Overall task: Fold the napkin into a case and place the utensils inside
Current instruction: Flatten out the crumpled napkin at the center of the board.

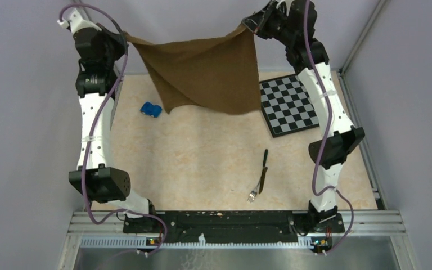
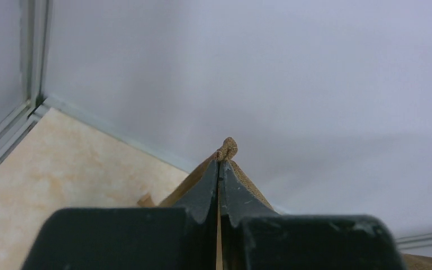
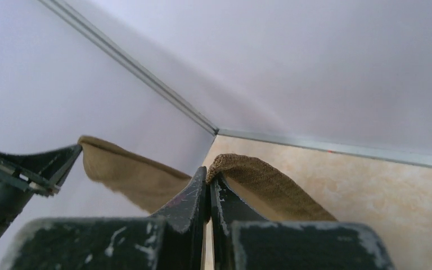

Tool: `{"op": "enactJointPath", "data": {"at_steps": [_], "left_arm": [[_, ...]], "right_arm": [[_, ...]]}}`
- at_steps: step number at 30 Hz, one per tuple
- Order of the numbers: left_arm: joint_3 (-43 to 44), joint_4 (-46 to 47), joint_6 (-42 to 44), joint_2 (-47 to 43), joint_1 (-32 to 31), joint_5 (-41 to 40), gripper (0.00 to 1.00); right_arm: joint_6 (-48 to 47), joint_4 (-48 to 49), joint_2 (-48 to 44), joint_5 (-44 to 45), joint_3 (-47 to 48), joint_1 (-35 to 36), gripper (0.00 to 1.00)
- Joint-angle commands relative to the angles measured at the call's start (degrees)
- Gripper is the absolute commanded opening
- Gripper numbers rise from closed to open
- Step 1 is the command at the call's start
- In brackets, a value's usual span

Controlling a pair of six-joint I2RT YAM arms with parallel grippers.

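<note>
The dark-brown napkin (image 1: 205, 70) hangs spread in the air over the far side of the table, held by two top corners. My left gripper (image 1: 125, 38) is shut on its left corner, and a nub of cloth (image 2: 228, 148) pokes out past the fingertips (image 2: 220, 164). My right gripper (image 1: 252, 26) is shut on the right corner, with cloth (image 3: 264, 180) draping over the right finger beside the tips (image 3: 208, 178). The utensils lie on the table at the near right: a dark knife (image 1: 264, 169) with a silver fork (image 1: 253, 195) at its near end.
A small blue toy car (image 1: 151, 109) lies on the table below the napkin's left hanging corner. A checkerboard (image 1: 289, 106) lies at the far right. Grey walls and a metal frame close in the far side and both sides.
</note>
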Motion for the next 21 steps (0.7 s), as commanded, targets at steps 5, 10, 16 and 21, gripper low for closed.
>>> {"op": "enactJointPath", "data": {"at_steps": [5, 10, 16, 21], "left_arm": [[-14.8, 7.4, 5.8, -9.5, 1.5, 13.1, 0.00], [-34.3, 3.9, 8.4, -25.8, 1.5, 14.6, 0.00], [-52.8, -8.6, 8.4, -41.5, 1.5, 1.6, 0.00], [-60.5, -15.5, 1.9, -42.9, 1.5, -11.1, 0.00]], "right_arm": [[-0.8, 6.2, -17.3, -2.8, -33.2, 6.4, 0.00], [-0.2, 11.1, -31.5, -3.3, -61.5, 15.1, 0.00], [4.3, 15.1, -39.8, -6.7, -83.0, 23.2, 0.00], [3.0, 15.6, -39.3, -7.1, -91.9, 29.4, 0.00]]}}
